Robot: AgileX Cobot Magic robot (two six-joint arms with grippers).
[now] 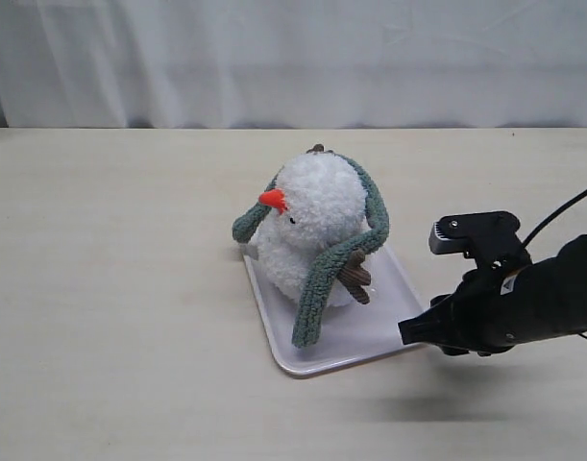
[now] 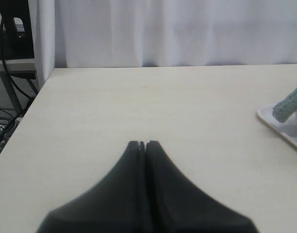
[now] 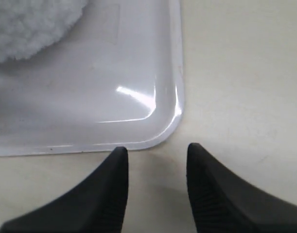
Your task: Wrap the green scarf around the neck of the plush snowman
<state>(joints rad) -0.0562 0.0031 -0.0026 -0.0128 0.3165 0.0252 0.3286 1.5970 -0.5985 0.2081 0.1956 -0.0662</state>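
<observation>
Grey-green knit, the green scarf loops behind the head of the plush snowman. One rounded end sticks out just beside the orange nose. The longer end hangs down across the body past a brown twig arm and reaches the white tray. The snowman sits on that tray near the middle of the pale table, leaning a little and facing the exterior view's left. (Whether the knit lies in the neck crease or higher on the head cannot be told.) The right gripper is low at the tray's nearest right corner. Its jaws stand partly apart with nothing between them, and the tips are just off the rim, over bare tabletop. The left gripper does not show in the exterior view. In its own wrist view its two fingers are pressed together, holding nothing, over bare table well apart from the tray. A white curtain hangs behind.
</observation>
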